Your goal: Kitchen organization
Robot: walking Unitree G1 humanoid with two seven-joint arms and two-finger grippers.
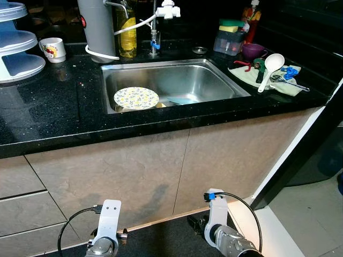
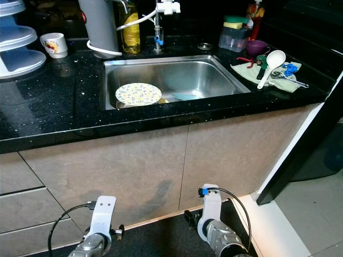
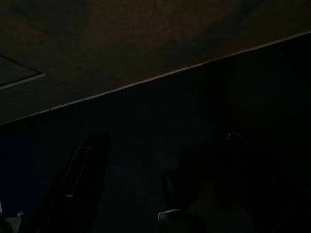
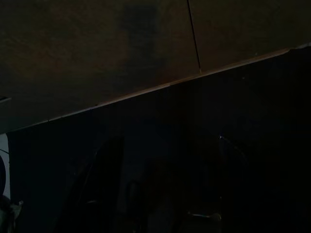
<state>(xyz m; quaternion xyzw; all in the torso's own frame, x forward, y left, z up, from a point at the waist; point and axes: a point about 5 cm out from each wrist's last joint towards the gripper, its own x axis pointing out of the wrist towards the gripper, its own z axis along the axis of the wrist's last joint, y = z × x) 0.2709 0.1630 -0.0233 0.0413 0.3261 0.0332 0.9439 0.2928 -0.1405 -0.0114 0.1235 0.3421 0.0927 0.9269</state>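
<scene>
Both arms hang low in front of the cabinet doors (image 1: 161,166), well below the sink (image 1: 171,80), wrists pointing down toward the dark toe-kick. The left end effector (image 3: 126,194) and the right end effector (image 4: 155,194) appear in their wrist views as faint black shapes against deep shade; whether the fingers are spread or closed cannot be told, and neither can be seen touching or holding anything. In the head views the arms are cut off by the lower edge, with the white wrist brackets, looping black cables, silver forearms and parts of the dark grippers in sight. Above them, the sink is set into the black speckled worktop (image 1: 48,112). A floral plate (image 1: 136,98) lies in the sink's left part, tilted slightly over something hard to make out, and a pale blue item (image 1: 182,100) lies just beside it on the basin floor. Behind the sink stand a grey cylinder (image 1: 98,27), a bottle of yellow oil (image 1: 127,32) and the tap (image 1: 155,27). Left of the sink are a mug (image 1: 53,49) and a tiered white rack (image 1: 16,48), cut off by the frame. Right of the sink a cloth (image 1: 268,80) carries a white ladle (image 1: 270,67) and small utensils, with a purple bowl (image 1: 253,51) and a clear container (image 1: 229,40) behind.
</scene>
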